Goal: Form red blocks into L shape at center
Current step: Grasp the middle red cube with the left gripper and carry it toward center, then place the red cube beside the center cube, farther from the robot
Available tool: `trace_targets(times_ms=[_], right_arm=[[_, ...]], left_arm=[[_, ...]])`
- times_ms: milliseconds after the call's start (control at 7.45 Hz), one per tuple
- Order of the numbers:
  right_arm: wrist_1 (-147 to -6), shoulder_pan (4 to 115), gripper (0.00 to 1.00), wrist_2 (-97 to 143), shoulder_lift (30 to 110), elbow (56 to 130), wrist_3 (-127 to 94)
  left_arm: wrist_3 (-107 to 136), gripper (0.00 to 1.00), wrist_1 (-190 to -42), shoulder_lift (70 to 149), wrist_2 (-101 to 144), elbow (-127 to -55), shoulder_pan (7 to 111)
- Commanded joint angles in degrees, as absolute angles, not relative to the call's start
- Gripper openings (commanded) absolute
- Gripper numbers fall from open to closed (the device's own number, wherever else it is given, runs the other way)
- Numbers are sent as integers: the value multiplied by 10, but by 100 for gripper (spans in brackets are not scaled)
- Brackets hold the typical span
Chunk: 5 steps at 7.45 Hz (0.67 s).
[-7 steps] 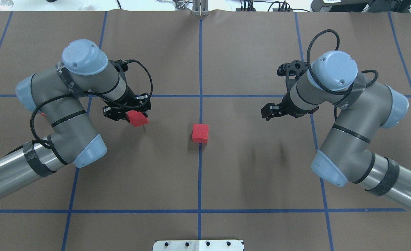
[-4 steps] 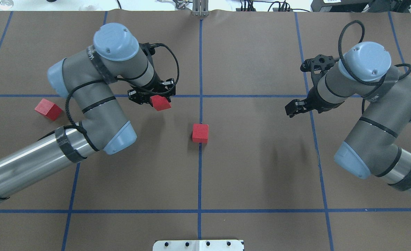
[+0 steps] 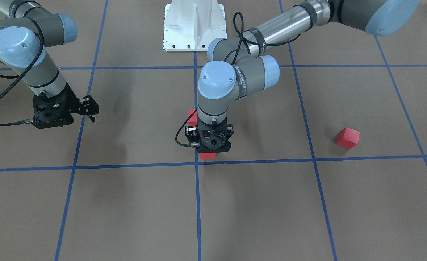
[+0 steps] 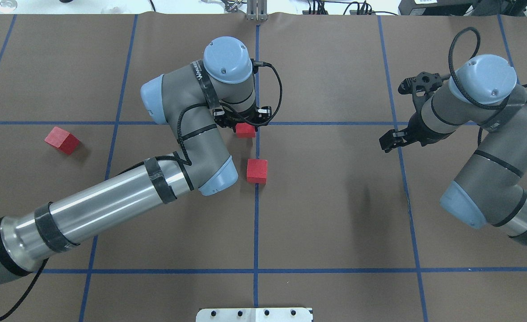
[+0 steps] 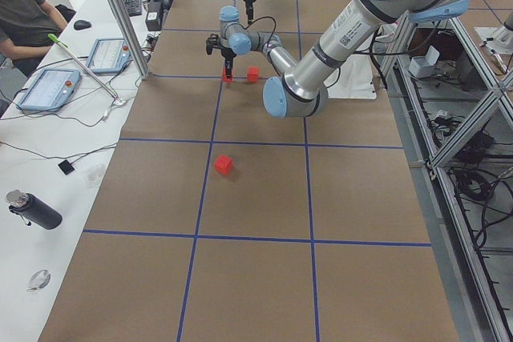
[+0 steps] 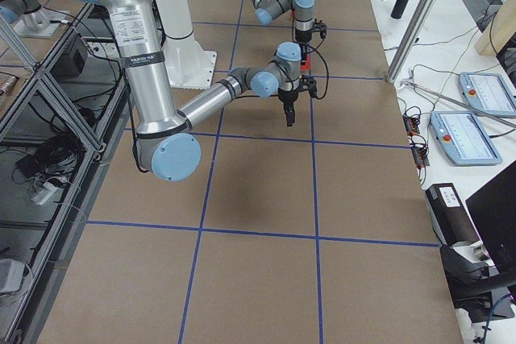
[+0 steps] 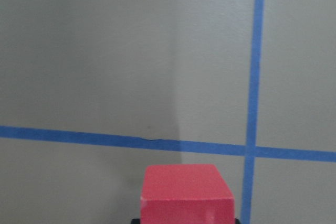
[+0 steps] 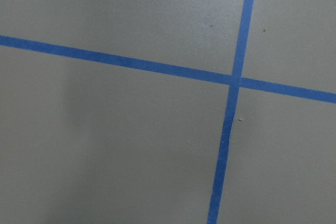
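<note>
**Student:** What does the left gripper (image 4: 245, 121) carry, and where?

**Instructor:** Its fingers are pinched on the held red block (image 4: 245, 130). The block is just on the robot's side of the cross tape line (image 4: 335, 123) and just left of the centre tape line (image 4: 256, 223). In the wrist view its right edge runs parallel to that line, close beside it. Its underside is clear of the surface.

**Student:** And the center (image 4: 290, 192)?

**Instructor:** The middle red block (image 4: 257, 171) sits astride the centre tape line, with its edges parallel to the grid. A strip of brown surface separates it from the held red block, so the two do not touch. In the overhead view the left arm's blue joint cap (image 4: 218, 179) appears just beside its left edge.

**Student:** The third?

**Instructor:** The outlying red block (image 4: 61, 140) lies well apart on the robot's left, beyond the next tape line, turned askew to the grid.

**Student:** The right gripper (image 4: 388, 141)?

**Instructor:** It is near the tape line on the robot's right, well apart from all the blocks. Brown surface lies between it and the middle red block. Its fingers are spread.
</note>
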<state>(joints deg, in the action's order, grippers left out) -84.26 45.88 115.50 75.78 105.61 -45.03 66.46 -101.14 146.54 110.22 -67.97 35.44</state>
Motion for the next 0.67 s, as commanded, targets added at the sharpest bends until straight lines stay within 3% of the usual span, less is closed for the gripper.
trace_targets(times_ms=[0,537], right_arm=[[-838,458,100,1154,758,1056,-451],[-838,457,100,1154,756,1054,-452]], left_arm=[[659,0,-1011,1484,1099,-661,337],[661,0,-984,1487,1100,-670,328]])
